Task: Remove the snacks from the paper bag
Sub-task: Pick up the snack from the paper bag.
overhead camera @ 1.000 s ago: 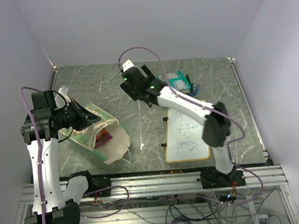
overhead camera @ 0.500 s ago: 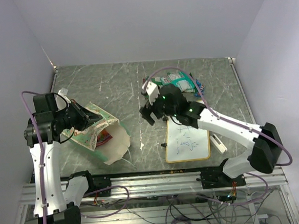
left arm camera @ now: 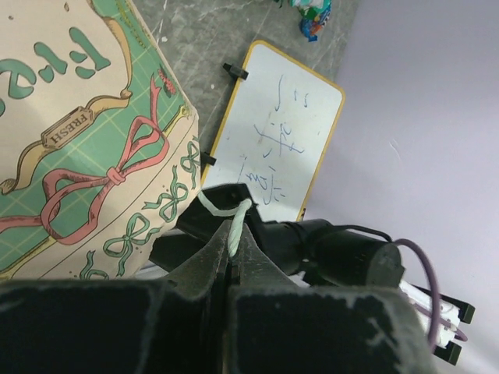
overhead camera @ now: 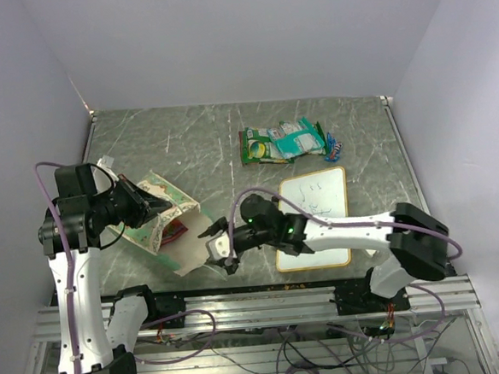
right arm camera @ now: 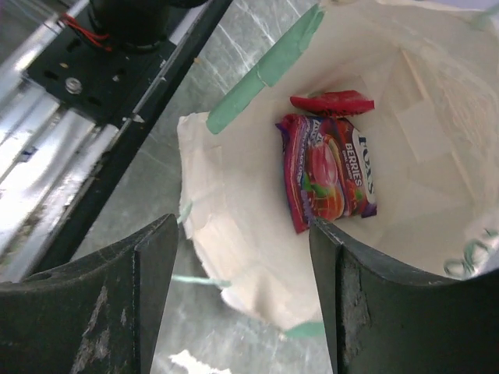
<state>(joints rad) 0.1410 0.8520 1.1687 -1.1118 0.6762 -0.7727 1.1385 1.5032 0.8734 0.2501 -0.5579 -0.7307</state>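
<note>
We see the paper bag (overhead camera: 163,236) lying on its side at the left of the table (overhead camera: 178,141), its mouth turned toward the middle and the near edge. Our left gripper (overhead camera: 145,204) is up against the bag's upper edge. In the left wrist view its jaws are pressed together on the thin string handle (left arm camera: 231,222), which runs up between them beside the green patterned panel (left arm camera: 86,148).

The right gripper (overhead camera: 219,242) sits low at the bag's mouth, and the right wrist view looks straight into the cream inside. Its fingers (right arm camera: 117,312) stand well apart, with nothing between them but the opening. Whether they touch the paper rim we cannot tell.

Two snacks lie inside on the bag's lower wall: a purple berries packet (right arm camera: 327,175) and, just beyond it and touching its top end, a small red packet (right arm camera: 333,102). From above, only a little red shows in the mouth, probably these same packets.

Other snacks are already out, clustered at the far middle of the table: green packets (overhead camera: 276,142) with a small blue candy (overhead camera: 334,151) at their right. A whiteboard (overhead camera: 315,212) lies nearer to us than that cluster, and the right arm reaches across its near end.
</note>
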